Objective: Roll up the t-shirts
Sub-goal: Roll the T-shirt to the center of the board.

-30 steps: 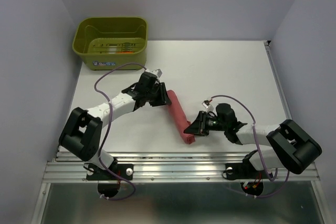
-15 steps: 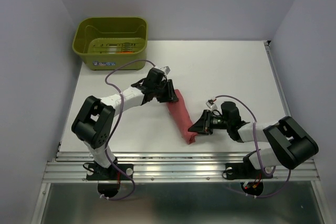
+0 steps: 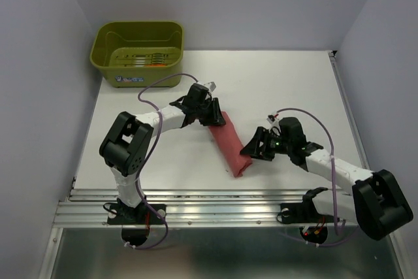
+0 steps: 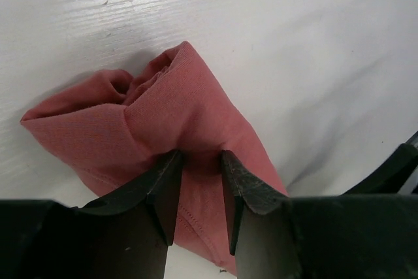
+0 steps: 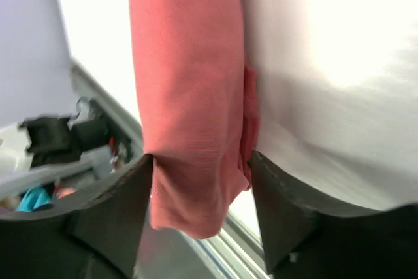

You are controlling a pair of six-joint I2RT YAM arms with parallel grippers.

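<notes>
Here's the dusty brick-red cloth t-shirt (image 3: 228, 147), wound into a thick roll and lying on a slant across the middle of the white worktop (image 3: 294, 83). Its far end points toward the left arm, and its near end sits close to the worktop's near edge.

At the far end, the left gripper (image 3: 214, 114) is right on the roll. The left wrist view gives us a lovely close look: the two black fingers (image 4: 163, 184) are nipped together on a raised fold of the cloth, with fabric bunched up just ahead of the tips. That's a firm pinch on the t-shirt.

Down at the near end, the right gripper (image 3: 251, 150) comes in from the right side. In its wrist view the jaws stand wide, one finger on each side of the roll. The cloth runs between them at full width and isn't squeezed at all, so that claw is open around the roll.

Away in the far left corner sits the olive-green plastic tub (image 3: 104, 57), well apart from both arms.
</notes>
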